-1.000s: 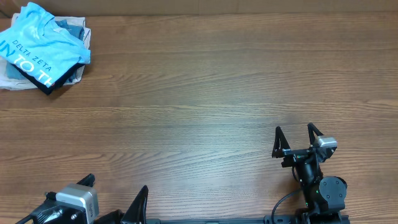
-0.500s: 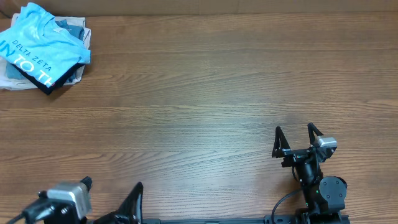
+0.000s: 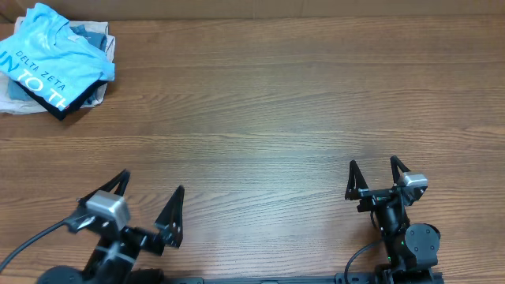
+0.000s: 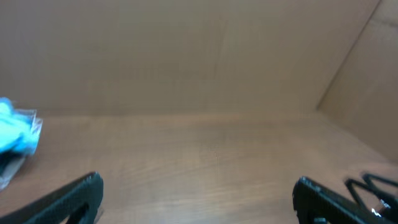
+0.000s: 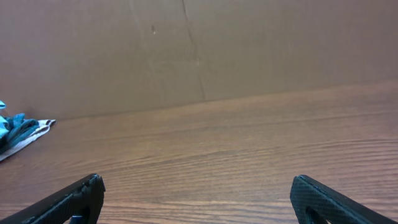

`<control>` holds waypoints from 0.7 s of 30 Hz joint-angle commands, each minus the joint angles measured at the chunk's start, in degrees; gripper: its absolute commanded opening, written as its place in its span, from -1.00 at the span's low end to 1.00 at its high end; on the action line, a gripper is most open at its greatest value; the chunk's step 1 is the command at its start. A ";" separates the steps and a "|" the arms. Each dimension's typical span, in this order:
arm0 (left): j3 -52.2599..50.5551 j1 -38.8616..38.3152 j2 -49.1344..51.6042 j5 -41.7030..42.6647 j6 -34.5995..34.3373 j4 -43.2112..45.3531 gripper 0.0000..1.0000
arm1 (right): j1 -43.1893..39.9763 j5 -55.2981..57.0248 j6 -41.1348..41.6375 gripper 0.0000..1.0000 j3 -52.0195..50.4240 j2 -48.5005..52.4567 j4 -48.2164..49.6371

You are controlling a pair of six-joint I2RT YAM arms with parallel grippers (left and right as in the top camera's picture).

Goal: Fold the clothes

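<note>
Jaws on both sides wide open, gripping nothing; my left arm (image 3: 110, 221) has swung up from the near edge to mirror the parked right arm (image 3: 390, 209), so I read folding as done: sky-blue t-shirt (image 3: 55, 59) lies folded, lettering up, atop the pile (image 3: 20, 104) at the surface's (image 3: 276, 118) far-left corner.

A robotics lab bench is indicated by a wood-grain table (image 3: 260, 118), cardboard walls (image 5: 249, 43) behind it, and a left arm (image 3: 110, 241) and right arm (image 3: 398, 225).
</note>
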 commanded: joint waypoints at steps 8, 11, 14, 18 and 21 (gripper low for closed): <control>-30.84 -0.74 -10.38 -13.88 -1.46 27.43 1.00 | 0.37 0.55 -0.24 1.00 -0.61 -0.68 0.35; -36.30 -0.70 -12.22 -17.79 -1.88 31.95 1.00 | 0.37 0.55 -0.22 1.00 -0.61 -0.68 0.35; -40.19 -0.52 -14.16 -20.20 -1.88 33.35 0.99 | 0.37 0.55 -0.22 1.00 -0.61 -0.68 0.35; -43.89 -0.52 -14.80 -22.86 -1.86 34.84 0.99 | 0.37 0.55 -0.24 1.00 -0.61 -0.68 0.35; -46.10 -0.50 -14.80 -24.59 -1.84 35.82 1.00 | 0.37 0.55 -0.22 1.00 -0.61 -0.68 0.37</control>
